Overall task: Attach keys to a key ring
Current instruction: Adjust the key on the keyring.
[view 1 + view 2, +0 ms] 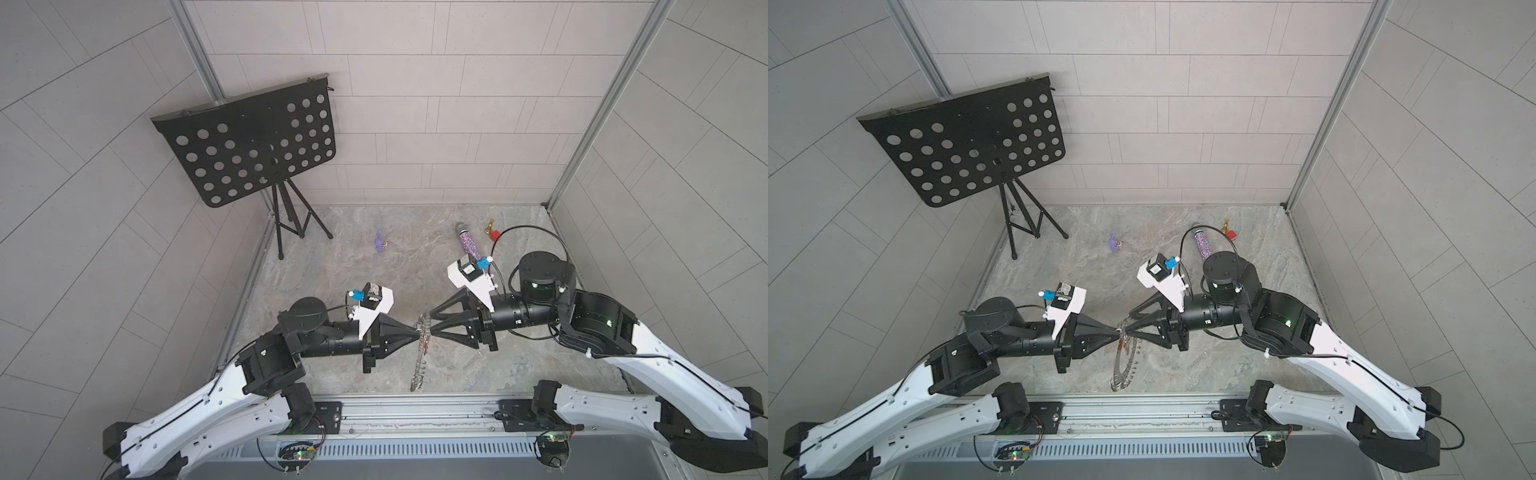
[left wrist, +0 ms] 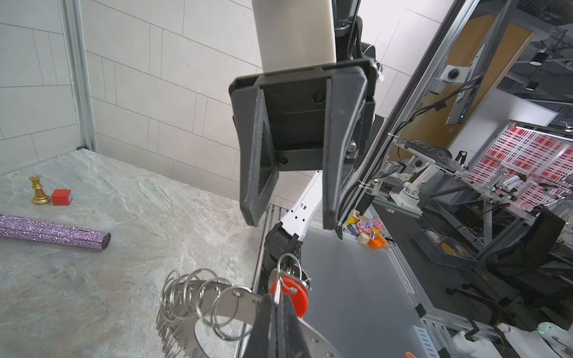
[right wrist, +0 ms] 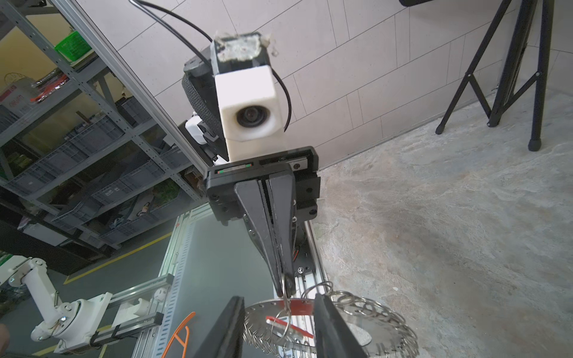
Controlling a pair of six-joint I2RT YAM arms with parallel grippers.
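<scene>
Left claw [image 1: 417, 331], pressed together, pinches a loop beside the small silver red-tagged key [image 2: 293, 293] at the rim of the large flat grey loop-fringed metal key ring [image 2: 245, 300] — disc on edge over the marbled stone bench [image 1: 374, 270], spread right claw [image 1: 432, 325] just opposite, facing its flat side

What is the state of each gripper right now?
Left gripper: closed on a loop of the key ring.
Right gripper: open, holding nothing.
</scene>
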